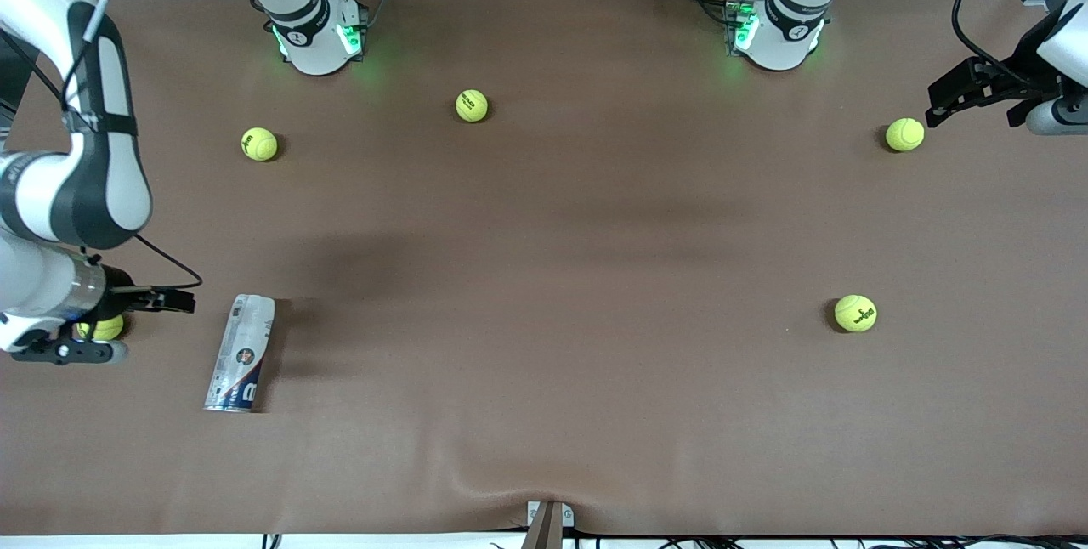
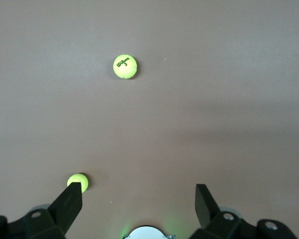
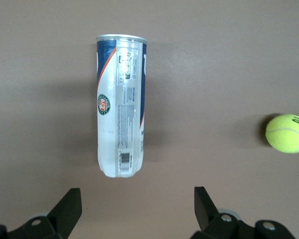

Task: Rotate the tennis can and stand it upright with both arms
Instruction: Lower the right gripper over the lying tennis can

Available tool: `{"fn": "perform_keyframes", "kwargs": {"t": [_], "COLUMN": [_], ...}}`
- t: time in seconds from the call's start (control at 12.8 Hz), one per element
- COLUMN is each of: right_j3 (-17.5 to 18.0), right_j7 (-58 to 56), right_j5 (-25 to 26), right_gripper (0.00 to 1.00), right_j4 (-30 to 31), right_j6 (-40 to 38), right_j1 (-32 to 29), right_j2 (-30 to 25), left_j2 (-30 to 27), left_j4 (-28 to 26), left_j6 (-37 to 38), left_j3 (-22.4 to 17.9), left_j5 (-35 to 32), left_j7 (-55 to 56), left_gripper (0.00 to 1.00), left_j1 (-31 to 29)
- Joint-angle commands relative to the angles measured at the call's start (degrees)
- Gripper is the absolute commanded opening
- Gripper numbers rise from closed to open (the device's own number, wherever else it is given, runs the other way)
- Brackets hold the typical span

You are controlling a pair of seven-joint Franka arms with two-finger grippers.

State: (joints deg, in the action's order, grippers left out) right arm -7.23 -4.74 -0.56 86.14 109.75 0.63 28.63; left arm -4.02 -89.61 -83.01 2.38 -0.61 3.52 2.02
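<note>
The tennis can (image 1: 241,353) lies on its side on the brown table, near the right arm's end, its dark-blue end nearer the front camera. In the right wrist view the can (image 3: 120,104) lies lengthwise ahead of my right gripper (image 3: 137,191), whose fingers are open and empty and short of the can's pale end. In the front view that right gripper (image 1: 170,301) hovers beside the can's pale end. My left gripper (image 1: 956,94) hangs open and empty over the left arm's end of the table, and its wrist view (image 2: 138,189) shows only bare table, balls and part of a white robot base.
Yellow-green tennis balls lie scattered: two (image 1: 259,144) (image 1: 472,105) near the robots' bases, one (image 1: 904,134) close to the left gripper, one (image 1: 855,313) nearer the camera. Another ball (image 1: 106,328) sits partly hidden under the right wrist. The cloth wrinkles at the front edge (image 1: 510,489).
</note>
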Motion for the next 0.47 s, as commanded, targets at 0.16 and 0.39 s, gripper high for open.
{"fn": "perform_keyframes", "kwargs": {"t": [0.16,0.39], "right_j3": [0.03,0.11], "right_j7": [-0.71,-0.71], "right_j5": [-0.23,-0.23], "right_gripper": [1.00,1.00], "right_j4": [-0.89,0.42], "right_j6": [3.80,6.08], "right_j1": [0.42,0.69], "right_j2": [4.67,6.26], "left_j2": [0.33,0.33], "left_j4": [0.49,0.49], "left_j6": [0.30,0.30], "left_j3": [0.34,0.25], "left_j5": [0.52,0.52], "left_j7": [-1.06,-1.06], "left_gripper": [1.00,1.00], "left_j1": [-0.61,-0.61]}}
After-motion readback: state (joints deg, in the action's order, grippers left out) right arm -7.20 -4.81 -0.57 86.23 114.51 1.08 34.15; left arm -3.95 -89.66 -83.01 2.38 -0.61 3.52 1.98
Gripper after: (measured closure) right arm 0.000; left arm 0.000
